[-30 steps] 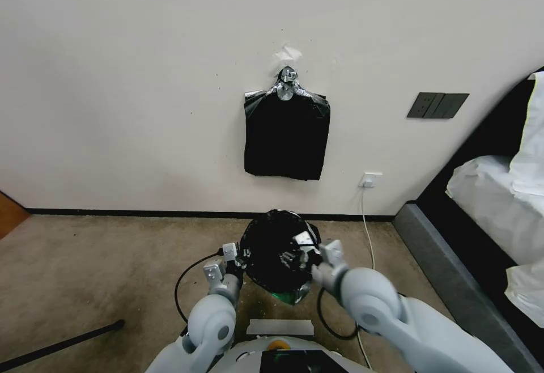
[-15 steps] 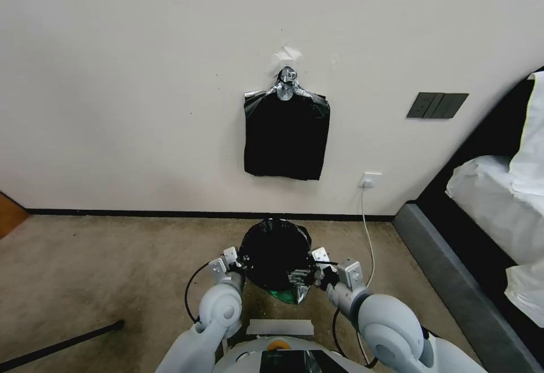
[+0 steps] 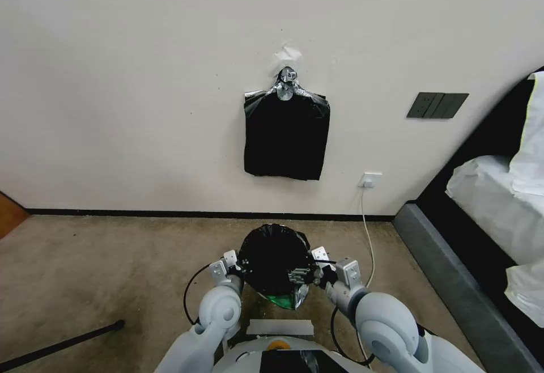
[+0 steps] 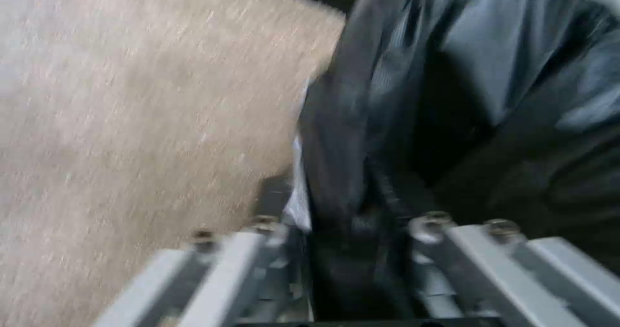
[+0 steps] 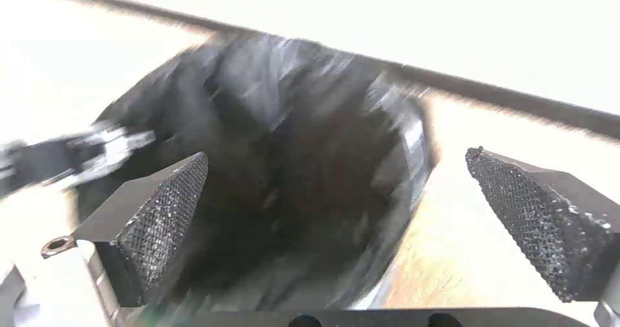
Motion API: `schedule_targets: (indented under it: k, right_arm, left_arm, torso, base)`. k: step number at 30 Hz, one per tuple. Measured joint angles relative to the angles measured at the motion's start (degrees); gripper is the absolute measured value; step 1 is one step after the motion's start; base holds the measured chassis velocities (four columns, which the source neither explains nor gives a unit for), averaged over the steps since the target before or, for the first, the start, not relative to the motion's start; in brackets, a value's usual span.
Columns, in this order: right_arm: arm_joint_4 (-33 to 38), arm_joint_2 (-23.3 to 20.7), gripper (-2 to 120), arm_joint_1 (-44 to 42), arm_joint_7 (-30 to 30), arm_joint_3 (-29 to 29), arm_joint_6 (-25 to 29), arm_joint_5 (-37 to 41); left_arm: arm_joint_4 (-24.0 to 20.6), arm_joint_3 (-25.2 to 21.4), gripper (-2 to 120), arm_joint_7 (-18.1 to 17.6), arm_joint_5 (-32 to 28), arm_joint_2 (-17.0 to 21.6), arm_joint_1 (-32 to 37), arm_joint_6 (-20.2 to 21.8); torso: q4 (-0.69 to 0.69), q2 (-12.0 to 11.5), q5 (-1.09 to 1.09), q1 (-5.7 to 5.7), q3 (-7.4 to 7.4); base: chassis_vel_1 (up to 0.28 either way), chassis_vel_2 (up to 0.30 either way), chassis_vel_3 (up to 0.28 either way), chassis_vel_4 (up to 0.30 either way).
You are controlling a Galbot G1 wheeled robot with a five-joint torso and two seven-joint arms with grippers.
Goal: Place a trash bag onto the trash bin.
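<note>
Head view: the trash bag [image 3: 275,257] sits between both grippers, its mouth facing up. The left gripper [image 3: 237,265] is opening around its edge; the right gripper [image 5: 336,220] is wide, holding nothing.

Head view evenly lit and sharp (edges bowed); both wrist views motion-blurred, the right one overexposed.

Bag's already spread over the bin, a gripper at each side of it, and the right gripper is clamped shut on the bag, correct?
Not quite. The right gripper is open: the right wrist view shows its pads wide apart with nothing between them. The rest holds: the bag covers the bin, with the left gripper at its other side.
</note>
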Motion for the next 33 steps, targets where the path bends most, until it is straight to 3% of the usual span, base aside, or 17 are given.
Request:
schedule_targets:
  k: [7, 9, 10, 11, 13, 14, 16, 18, 22, 33]
  right_arm:
    - [-2.10, 5.32, 100, -3.41, -2.70, 2.92, 6.45, -6.89]
    - [-5.11, 9.91, 100, -7.65, -8.08, 6.43, 13.49, -13.90]
    - [-5.11, 9.91, 100, -7.65, -8.08, 6.43, 13.49, -13.90]
    - [-6.46, 11.52, 100, -9.18, -9.78, 7.69, 16.61, -16.75]
    - [-11.00, 16.93, 100, -14.36, -13.73, 11.66, 27.92, -25.89]
    - [-11.00, 16.93, 100, -14.36, -13.73, 11.66, 27.92, -25.89]
    - [-13.72, 20.93, 100, -17.45, -15.42, 14.83, 36.22, -30.78]
    - [-15.36, 24.47, 100, -20.10, -15.95, 17.89, 42.68, -33.79]
    - [-15.32, 28.24, 100, -23.77, -15.90, 20.68, 48.97, -36.53]
    - [-14.27, 29.61, 100, -25.09, -16.01, 21.14, 51.14, -37.70]
  left_arm:
    - [-3.53, -2.07, 56, 6.70, 7.19, 2.46, 3.09, -3.21]
    - [-4.76, -4.48, 70, 14.96, 17.64, 4.01, 7.51, -10.03]
    - [-4.76, -4.48, 70, 14.96, 17.64, 4.01, 7.51, -10.03]
    - [-4.89, -5.46, 72, 17.88, 20.94, 4.40, 9.23, -12.92]
    - [-4.63, -9.08, 83, 25.27, 32.58, 4.25, 14.84, -22.72]
    - [-4.63, -9.08, 83, 25.27, 32.58, 4.25, 14.84, -22.72]
    - [-3.51, -12.20, 93, 28.54, 38.85, 2.78, 18.55, -29.54]
    - [-2.28, -15.70, 98, 30.33, 42.64, 1.03, 21.33, -34.87]
    - [-2.15, -20.95, 100, 32.63, 44.43, -1.58, 25.22, -39.38]
    - [-3.16, -22.78, 100, 33.65, 44.36, -2.29, 26.97, -40.27]
  torso:
    - [0.00, 0.00, 0.00, 0.00, 0.00]
    - [-0.01, 0.00, 0.00, 0.00, 0.00]
    - [-0.01, 0.00, 0.00, 0.00, 0.00]
    - [0.01, 0.00, -0.01, 0.00, 0.00]
    - [-0.02, 0.00, 0.01, 0.00, 0.00]
    - [-0.02, 0.00, 0.01, 0.00, 0.00]
    - [0.01, 0.00, -0.01, 0.00, 0.00]
    - [-0.02, 0.00, 0.00, 0.00, 0.00]
    - [0.00, 0.00, 0.00, 0.00, 0.00]
    - [0.00, 0.00, 0.00, 0.00, 0.00]
  base:
    - [0.000, 0.000, 0.000, 0.000]
    - [0.000, 0.000, 0.000, 0.000]
    - [0.000, 0.000, 0.000, 0.000]
    - [0.000, 0.000, 0.000, 0.000]
    - [0.000, 0.000, 0.000, 0.000]
    - [0.000, 0.000, 0.000, 0.000]
    - [0.000, 0.000, 0.000, 0.000]
    - [0.000, 0.000, 0.000, 0.000]
    - [0.000, 0.000, 0.000, 0.000]
    - [0.000, 0.000, 0.000, 0.000]
